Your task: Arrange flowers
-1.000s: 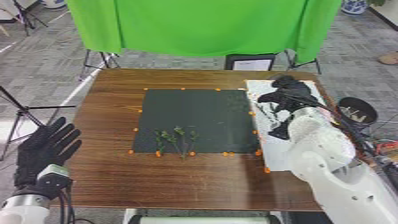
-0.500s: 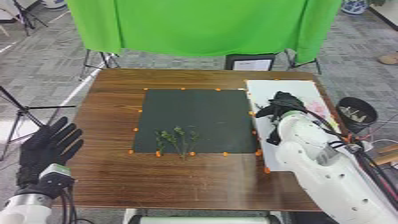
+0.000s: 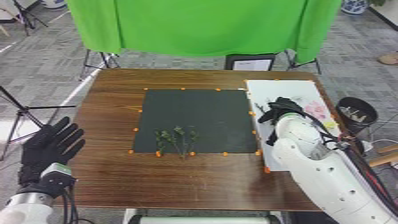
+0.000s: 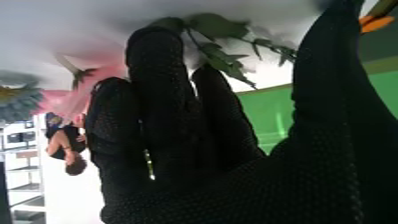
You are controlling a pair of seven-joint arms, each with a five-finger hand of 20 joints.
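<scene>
R hand (image 3: 282,106), fingers straight, thumb apart, was by a sprig (image 4: 216,26) on white sheet (image 3: 282,88), bench (image 3: 178,186) R side, prob. for pickup; greens (image 3: 179,141) lay nr. mat (image 3: 195,110) front edge, prob. as base.

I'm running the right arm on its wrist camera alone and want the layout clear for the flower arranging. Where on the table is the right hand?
Observer: The right hand is over the white sheet, by the edge next to the dark mat.
Operator: Is anything lying on that mat?
Observer: Yes, a few green sprigs lie toward its near edge, their leafy ends pointing away from the robot.
Operator: And the left hand, is it anywhere near them?
Observer: No, the left hand is off at the table's left side, fingers straight, touching none of the sprigs.
</scene>
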